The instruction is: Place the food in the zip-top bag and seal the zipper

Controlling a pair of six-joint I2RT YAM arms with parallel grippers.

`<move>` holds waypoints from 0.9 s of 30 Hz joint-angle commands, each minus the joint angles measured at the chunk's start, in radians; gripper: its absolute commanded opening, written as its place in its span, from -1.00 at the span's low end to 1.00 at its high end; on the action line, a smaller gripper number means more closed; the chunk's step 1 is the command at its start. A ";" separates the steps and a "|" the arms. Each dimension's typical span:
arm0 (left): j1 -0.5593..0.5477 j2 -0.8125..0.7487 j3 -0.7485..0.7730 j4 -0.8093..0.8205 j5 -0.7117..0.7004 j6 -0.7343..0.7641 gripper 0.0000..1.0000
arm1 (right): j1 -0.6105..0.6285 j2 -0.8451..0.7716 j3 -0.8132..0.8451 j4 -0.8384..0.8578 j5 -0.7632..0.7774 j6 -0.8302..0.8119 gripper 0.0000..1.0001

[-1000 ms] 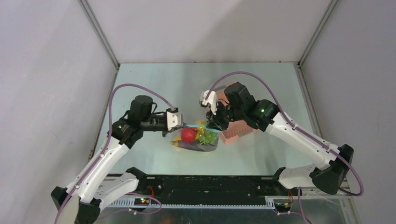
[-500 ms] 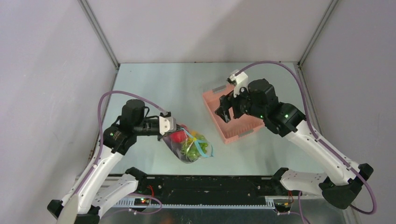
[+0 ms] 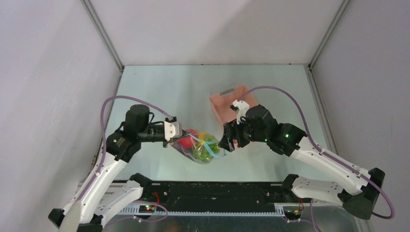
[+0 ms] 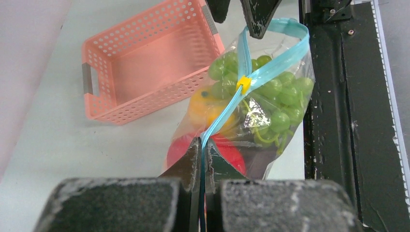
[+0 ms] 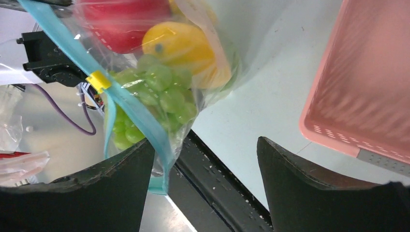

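The right gripper (image 3: 226, 143) swung back from the basket (image 3: 223, 99), wide open beside the hanging bag (image 3: 199, 151) of food (image 4: 276, 91), whose zipper (image 4: 226, 110) ran across from the left gripper (image 4: 201, 146), pinched tight on its other end.

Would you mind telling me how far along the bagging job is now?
Done: the food (red fruit, yellow piece, grapes) is inside the zip-top bag, and the pink basket looks empty. In hand: the left pincer is shut on the zipper at one end, the right pincer open beside the bag. Left: the yellow slider sits partway and the zipper gapes beyond it, so sealing remains.
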 commanded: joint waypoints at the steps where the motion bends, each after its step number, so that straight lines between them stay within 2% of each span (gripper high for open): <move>1: -0.009 -0.031 0.004 0.074 0.015 -0.033 -1.00 | 0.016 -0.013 -0.030 0.075 -0.013 0.093 0.62; 5: -0.012 -0.039 -0.006 0.092 0.012 -0.057 -1.00 | 0.022 0.019 -0.112 0.212 -0.063 0.148 0.61; 7: -0.014 -0.042 -0.011 0.107 0.004 -0.071 -1.00 | 0.028 0.061 -0.130 0.293 -0.105 0.180 0.53; 8: -0.016 -0.043 -0.012 0.112 -0.002 -0.077 -1.00 | 0.032 0.091 -0.132 0.328 -0.134 0.191 0.29; 9: -0.016 -0.043 -0.012 0.112 -0.011 -0.079 -1.00 | 0.040 0.105 -0.133 0.338 -0.141 0.197 -0.08; 10: -0.016 -0.044 -0.013 0.112 -0.016 -0.080 -1.00 | 0.042 0.123 -0.134 0.345 -0.147 0.208 -0.35; 11: -0.016 -0.047 -0.014 0.113 -0.027 -0.080 -1.00 | 0.043 0.122 -0.134 0.341 -0.142 0.211 -0.79; 13: -0.016 -0.056 -0.017 0.116 -0.044 -0.076 -1.00 | 0.046 0.082 -0.132 0.311 -0.091 0.206 -1.00; 16: -0.017 -0.068 -0.026 0.132 -0.058 -0.078 -1.00 | 0.045 0.010 -0.092 0.264 0.003 0.139 -1.00; 20: -0.016 -0.066 -0.041 0.190 -0.060 -0.127 -1.00 | 0.091 -0.030 0.073 0.214 0.067 -0.041 -1.00; 22: -0.017 -0.062 -0.058 0.257 -0.053 -0.179 -1.00 | 0.110 -0.026 0.086 0.319 -0.029 -0.110 -1.00; 23: -0.016 -0.059 -0.063 0.302 -0.051 -0.217 -1.00 | 0.112 -0.002 0.095 0.380 -0.138 -0.143 -1.00; 24: -0.016 -0.045 -0.070 0.323 -0.048 -0.237 -1.00 | 0.114 0.045 0.130 0.385 -0.175 -0.156 -1.00; 26: -0.017 -0.009 -0.066 0.356 -0.059 -0.267 -1.00 | 0.114 0.124 0.240 0.294 -0.200 -0.217 -1.00; 27: -0.015 0.002 -0.063 0.358 -0.069 -0.281 -1.00 | 0.115 0.138 0.276 0.202 -0.148 -0.229 -1.00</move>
